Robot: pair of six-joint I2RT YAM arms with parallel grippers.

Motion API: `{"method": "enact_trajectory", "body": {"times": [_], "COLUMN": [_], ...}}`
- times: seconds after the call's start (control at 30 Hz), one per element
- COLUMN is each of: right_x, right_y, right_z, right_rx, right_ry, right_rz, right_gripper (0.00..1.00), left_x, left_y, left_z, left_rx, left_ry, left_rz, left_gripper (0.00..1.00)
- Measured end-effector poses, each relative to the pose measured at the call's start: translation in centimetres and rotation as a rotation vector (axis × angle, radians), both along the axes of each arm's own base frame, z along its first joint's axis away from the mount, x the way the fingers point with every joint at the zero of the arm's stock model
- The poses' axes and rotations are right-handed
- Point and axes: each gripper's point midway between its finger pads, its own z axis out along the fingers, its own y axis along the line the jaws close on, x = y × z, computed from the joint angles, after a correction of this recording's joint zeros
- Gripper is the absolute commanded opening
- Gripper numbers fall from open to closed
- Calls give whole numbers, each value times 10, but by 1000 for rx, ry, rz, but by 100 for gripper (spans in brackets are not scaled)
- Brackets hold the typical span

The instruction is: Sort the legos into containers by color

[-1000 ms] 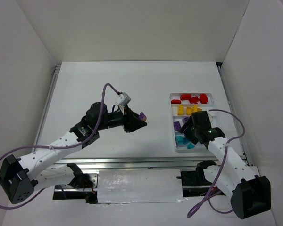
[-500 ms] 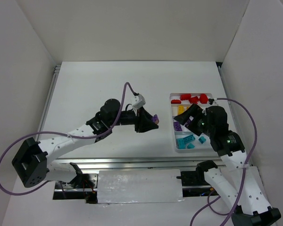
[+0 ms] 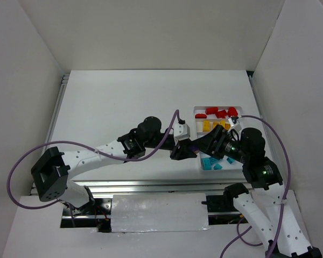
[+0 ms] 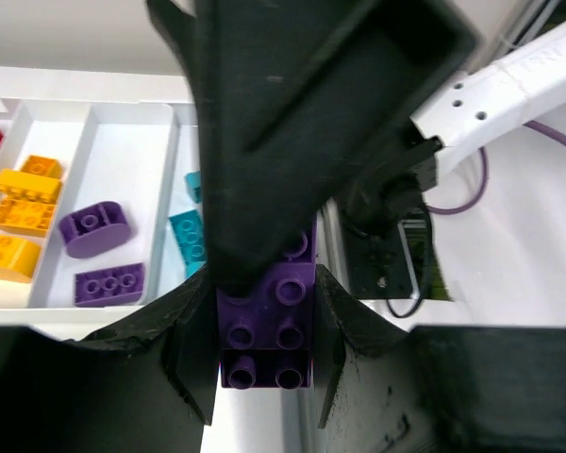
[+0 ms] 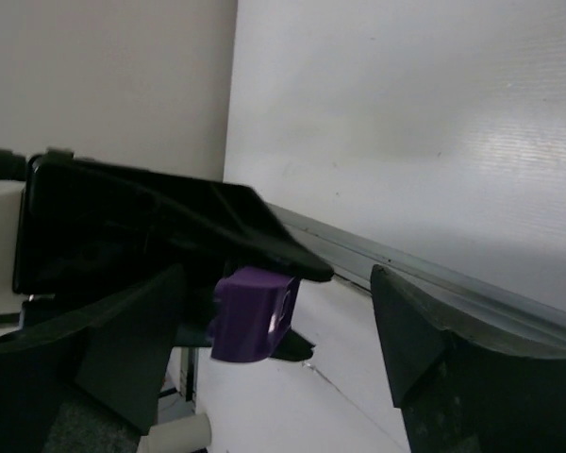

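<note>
White bench [image 3: 124,107] enclosed by white walls [image 3: 151,32]. The divided tray [image 3: 196,114], holding colour-sorted legos [image 3: 220,113], lies partly beneath the right pincer [image 3: 209,144]. Its jaws are spread wide, touching nothing. Just before them, the left pincer [image 3: 184,150] grips a purple brick [image 4: 267,326].

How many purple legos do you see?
3: rounded brick and flat brick in the tray, third brick held by the left end effector. More may be hidden.

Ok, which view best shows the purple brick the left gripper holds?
Left wrist: purple brick centred, studs visible, clamped in the left gripper. Right wrist shows only one side; top view hides it.
</note>
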Motion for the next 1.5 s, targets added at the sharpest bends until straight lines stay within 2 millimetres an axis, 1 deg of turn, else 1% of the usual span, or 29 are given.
{"method": "enact_trajectory", "body": {"times": [0.07,0.1,0.2,0.27,0.3,0.33,0.37,0.4,0.43,0.47,0.53,0.57,0.6,0.67,0.73,0.83,0.87,0.97,1.03,1.13,1.2,1.27,1.37,1.4,1.43,1.5], "right_x": [-5,-7,-11,-11,-11,-11,-11,-12,-11,-12,-11,-11,-10,-10,-8,-3,2,22,38,61,75,86,98,100,103,105], "right_y": [2,3,5,6,6,7,7,8,8,8,7,8,8,8,7,5,2,-11,-23,-46,-65,-87,-127,-139,-153,-174], "right_z": [4,6,4,1,0,-2,-3,-3,-3,-5,-6,-6,-6,-5,-5,-12,-17,-36,-53,-78,-95,-106,-120,-124,-129,-138], "right_rx": [16,22,29,32,33,34,34,41,36,41,40,43,45,46,42,23,7,-61,-123,-220,-289,-339,-404,-420,-436,-465], "right_ry": [-15,-20,-20,-11,-10,-9,-9,-9,-14,0,8,11,10,7,3,8,14,49,84,141,184,221,269,286,306,342], "right_rz": [21,31,51,56,57,58,59,65,67,63,53,52,51,50,46,20,-7,-117,-205,-354,-470,-592,-784,-839,-894,-974], "right_gripper": [80,70,54,53,51,46,35,5,0,0,0,0,0,0,0,0,0,0,0,0,0,0,0,0,0,2], "left_x": [4,5,9,9,9,9,9,9,9,10,11,12,12,13,15,23,27,46,63,93,113,127,131,126,117,100], "left_y": [-2,-2,-3,-3,-3,-3,-3,-2,-2,-2,-1,-1,-2,-2,-2,-3,-3,1,8,28,52,80,124,134,144,157], "left_z": [0,0,0,0,-2,-3,-5,-8,-9,-10,-11,-11,-11,-10,-9,-4,-5,-7,-12,-15,-13,-10,-4,-2,-1,2], "left_rx": [5,8,15,20,26,30,35,46,49,55,56,57,56,55,49,34,35,50,77,126,153,162,143,130,120,105], "left_ry": [-14,-16,-17,-15,-13,-12,-13,-12,-15,-14,-15,-18,-18,-19,-23,-8,-9,6,30,93,157,228,311,329,346,370], "left_rz": [11,16,31,33,33,31,30,30,29,33,38,41,42,51,63,116,142,262,380,593,748,877,1011,1028,1035,1024], "left_gripper": [0,0,0,0,1,1,4,9,11,17,26,36,42,56,99,99,100,99,99,99,99,100,99,99,100,99]}}
